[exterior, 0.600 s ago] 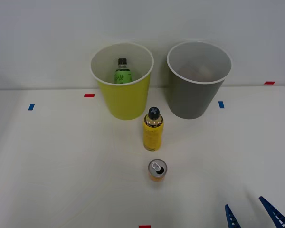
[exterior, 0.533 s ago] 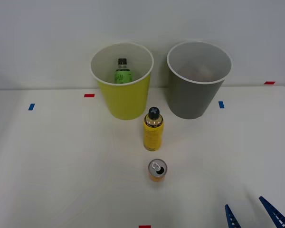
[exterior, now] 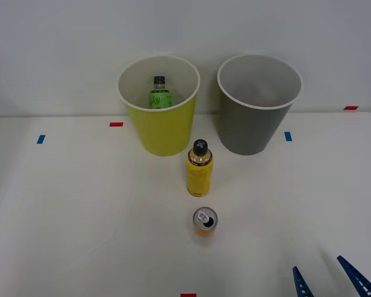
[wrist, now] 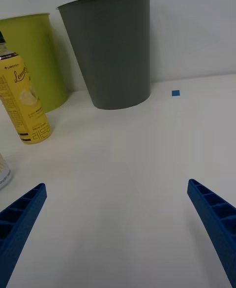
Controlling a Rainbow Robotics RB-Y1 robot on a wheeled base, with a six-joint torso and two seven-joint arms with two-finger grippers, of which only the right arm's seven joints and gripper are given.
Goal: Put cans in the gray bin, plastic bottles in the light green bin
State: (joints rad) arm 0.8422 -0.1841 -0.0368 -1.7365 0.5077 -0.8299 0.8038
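Observation:
A short orange-yellow can (exterior: 204, 222) with a silver top stands upright near the table's front centre; a sliver of it (wrist: 3, 172) shows in the wrist view. Behind it stands a yellow-labelled bottle (exterior: 199, 168) (wrist: 23, 107) with a dark cap. The light green bin (exterior: 159, 105) (wrist: 34, 56) at the back holds a green-labelled bottle (exterior: 160, 93). To its right is the gray bin (exterior: 258, 105) (wrist: 116, 47). My right gripper (exterior: 328, 279) (wrist: 118, 229) hovers open at the front right, well right of the can, with nothing between its fingers.
Small red (exterior: 116, 124) and blue (exterior: 41, 139) tape marks dot the white table (exterior: 80, 216). A blue mark (exterior: 288, 136) (wrist: 175, 93) lies right of the gray bin. A pale wall stands behind the bins.

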